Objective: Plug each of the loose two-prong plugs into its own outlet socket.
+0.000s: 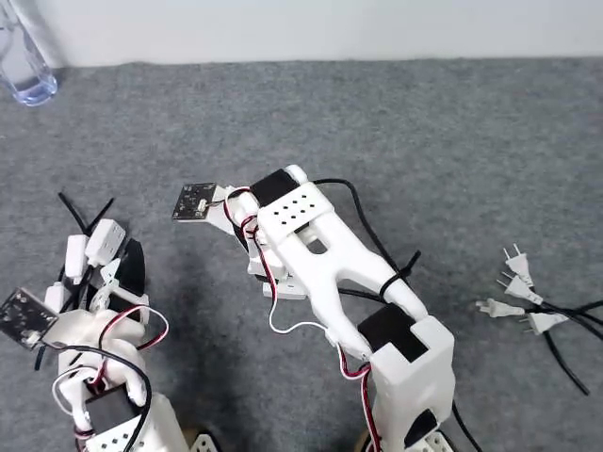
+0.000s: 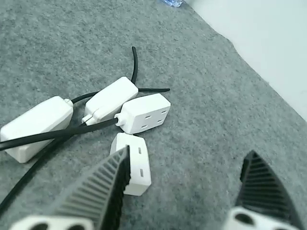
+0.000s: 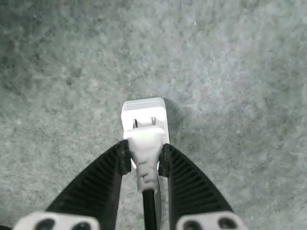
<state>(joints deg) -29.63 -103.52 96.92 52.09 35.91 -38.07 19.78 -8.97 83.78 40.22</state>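
Right gripper [image 3: 144,154]: its two black ribbed fingers are shut tight on a white two-prong plug with a black cord [image 3: 144,143].
Plug's long line: it runs straight out from the fingers. The cord trails back between them and the prongs are at the far tip.
Small white plastic socket block [image 3: 144,112]: it lies just past the fingertips, in line with the plug. The prongs meet its face, but I cannot tell how deep they go.
Next push: I think it should go straight ahead along the plug's long line. The block lies loose, so it might slide away.
Left gripper [image 2: 187,179]: its fingers are wide apart and hold nothing.
Bunch of white socket blocks [image 2: 144,112]: they lie just ahead of the left fingers. One small block is right beside one fingertip, and the rest are a little farther out, mixed with black cords [image 2: 43,136].
Nearer arm: the left arm is nearer this bunch.
Loose white plugs on black cords [image 1: 513,292]: they lie well off to the outer side of the right arm, far from both grippers.
Grey fuzzy mat [image 1: 424,141]: it is soft and flat and lies under everything.
Clear plastic bottle [image 1: 24,66]: it stands far beyond the left gripper, by the white wall [image 1: 330,28].
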